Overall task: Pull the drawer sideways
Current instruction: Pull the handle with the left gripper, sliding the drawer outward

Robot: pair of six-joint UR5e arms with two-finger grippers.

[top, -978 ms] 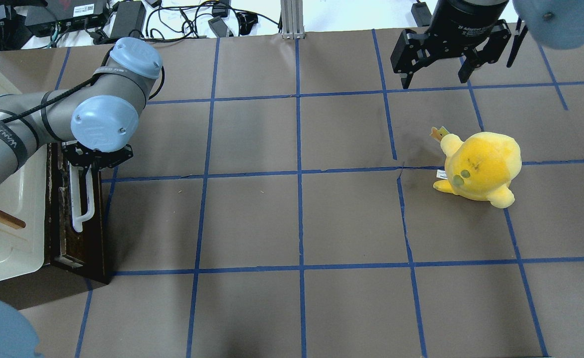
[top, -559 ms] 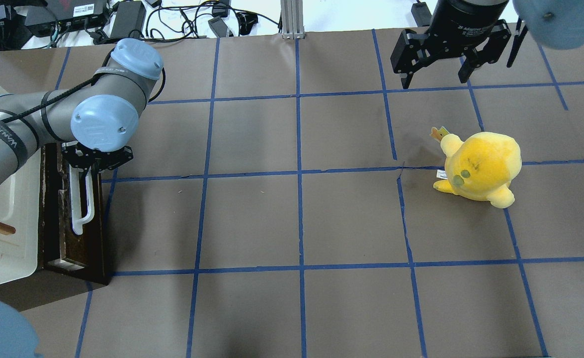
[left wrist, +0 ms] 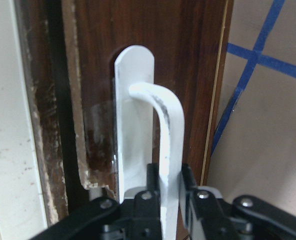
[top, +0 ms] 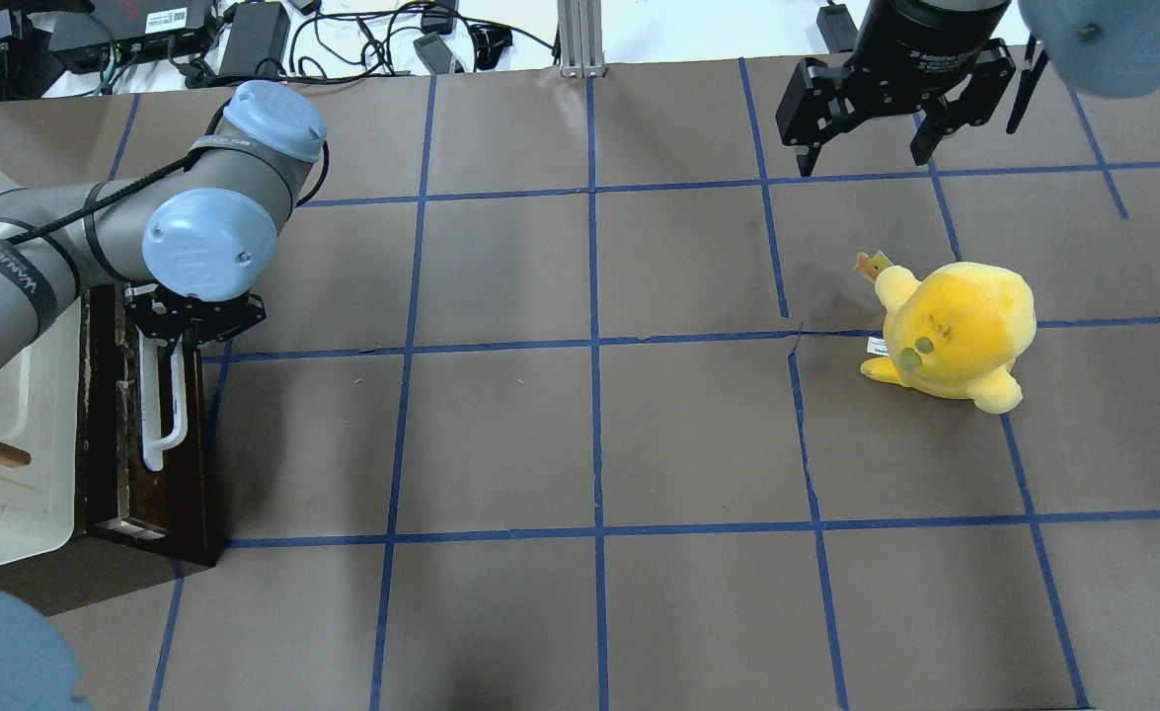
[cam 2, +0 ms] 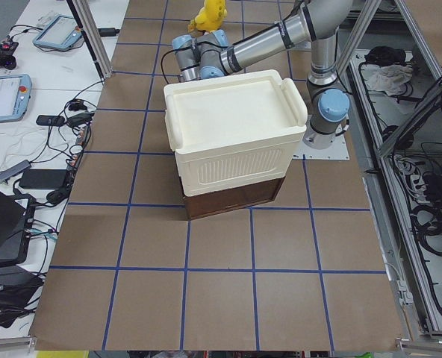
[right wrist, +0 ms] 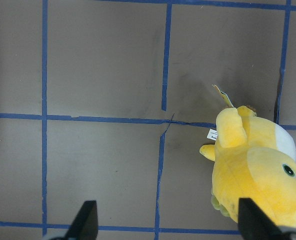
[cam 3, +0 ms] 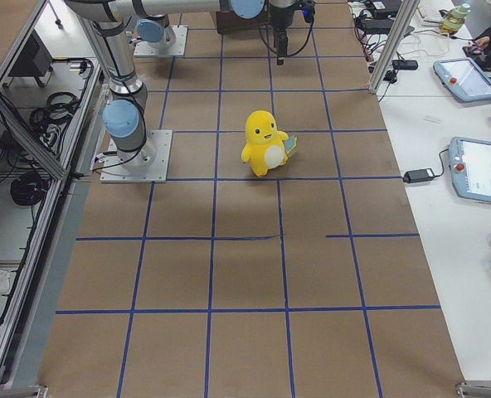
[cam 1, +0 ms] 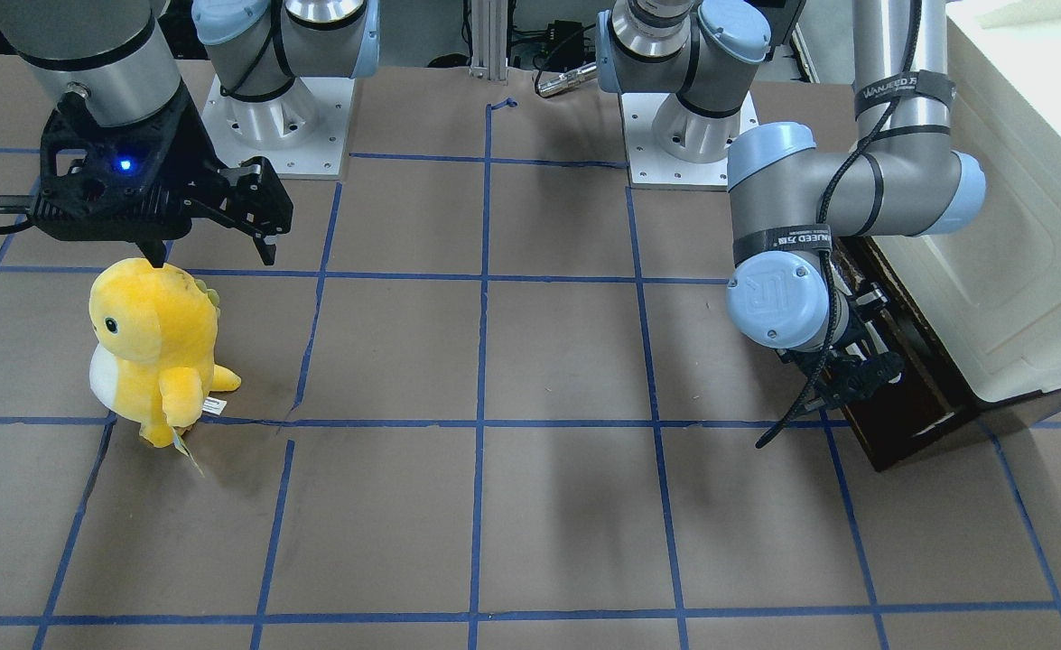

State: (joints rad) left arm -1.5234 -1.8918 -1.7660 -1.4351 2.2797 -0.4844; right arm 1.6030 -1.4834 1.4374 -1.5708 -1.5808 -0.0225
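The drawer (top: 111, 434) with its dark brown worn front sits at the table's left edge, under the cream-white cabinet body (top: 7, 484). Its long white bar handle (top: 158, 410) faces the table's middle. My left gripper (top: 177, 336) is shut on the far end of that handle. In the left wrist view the fingers (left wrist: 152, 187) clamp the white bar (left wrist: 165, 125) against the brown front (left wrist: 188, 75). A dark gap shows between the front and the cabinet. The drawer also shows in the front-facing view (cam 1: 905, 388). My right gripper (top: 866, 153) hangs open and empty over the far right.
A yellow plush toy (top: 955, 331) stands on the right side of the table, just near of the right gripper (cam 1: 214, 257). The brown table cover carries a grid of blue tape. Cables and power bricks (top: 244, 39) lie beyond the far edge.
My left gripper, still shut on the handle, has shifted slightly toward the near edge. The drawer and cabinet have barely moved. The right arm has not moved.
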